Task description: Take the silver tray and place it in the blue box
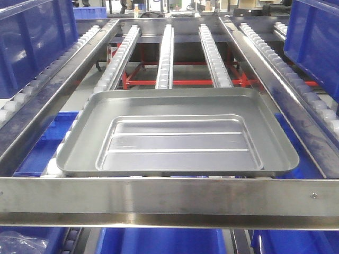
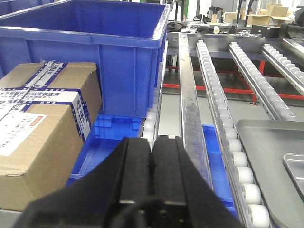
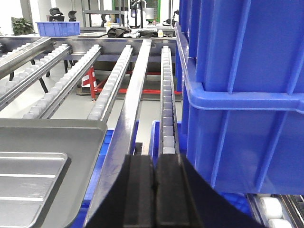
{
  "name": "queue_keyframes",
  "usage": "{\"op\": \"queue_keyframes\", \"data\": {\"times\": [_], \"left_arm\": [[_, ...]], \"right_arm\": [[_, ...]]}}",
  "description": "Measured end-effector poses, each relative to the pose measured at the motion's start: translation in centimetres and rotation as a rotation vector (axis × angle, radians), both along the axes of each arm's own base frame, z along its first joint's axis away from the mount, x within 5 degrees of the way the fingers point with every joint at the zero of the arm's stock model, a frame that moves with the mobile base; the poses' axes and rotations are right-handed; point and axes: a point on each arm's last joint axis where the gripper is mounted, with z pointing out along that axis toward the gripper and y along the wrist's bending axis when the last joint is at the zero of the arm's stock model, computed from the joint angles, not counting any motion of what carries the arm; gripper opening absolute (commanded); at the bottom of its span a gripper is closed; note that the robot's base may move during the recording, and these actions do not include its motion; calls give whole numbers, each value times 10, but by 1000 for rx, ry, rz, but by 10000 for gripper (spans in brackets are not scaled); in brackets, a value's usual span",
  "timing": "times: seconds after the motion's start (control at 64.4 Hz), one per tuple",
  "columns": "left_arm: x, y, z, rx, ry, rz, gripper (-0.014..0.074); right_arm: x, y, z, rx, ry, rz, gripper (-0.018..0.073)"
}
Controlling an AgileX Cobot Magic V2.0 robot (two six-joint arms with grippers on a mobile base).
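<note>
Warehouse or factory logistics floor, not a home or office. A flow rack of long roller tracks (image 1: 164, 53) runs between steel rails (image 1: 169, 197) on a red frame (image 1: 185, 82). A big plastic blue box (image 2: 95, 42) stands beside the tracks. Stacked blue crates (image 3: 247, 95) are on the other side, with more blue bins (image 1: 159, 241) on the level below. Taped, labelled cardboard carton (image 2: 42, 128). Bare grey floor (image 3: 66, 107). The background shows metal shelving (image 3: 92, 12) and more cartons (image 2: 268, 10).

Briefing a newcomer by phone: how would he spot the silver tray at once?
Look at the roller conveyor between blue crates. At its near end, just behind the steel crossbar, lies the silver tray: the only shiny shallow pan, round-cornered, with a ridged sunken centre.
</note>
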Motion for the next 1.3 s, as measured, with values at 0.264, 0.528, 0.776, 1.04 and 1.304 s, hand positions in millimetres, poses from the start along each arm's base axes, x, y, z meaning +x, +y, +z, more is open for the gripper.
{"op": "queue_keyframes", "data": {"times": [0.264,0.528,0.776,1.04,1.304], "left_arm": [[0,0,0,0,0,0,-104],[0,0,0,0,0,0,-104],[0,0,0,0,0,0,-104],[-1,0,5,0,-16,0,-104],[7,0,58,13,168,0,-104]], "right_arm": [[0,0,0,0,0,0,49],[0,0,0,0,0,0,49],[0,0,0,0,0,0,49],[0,0,1,13,4,0,49],[9,-1,54,30,210,-12,49]]}}
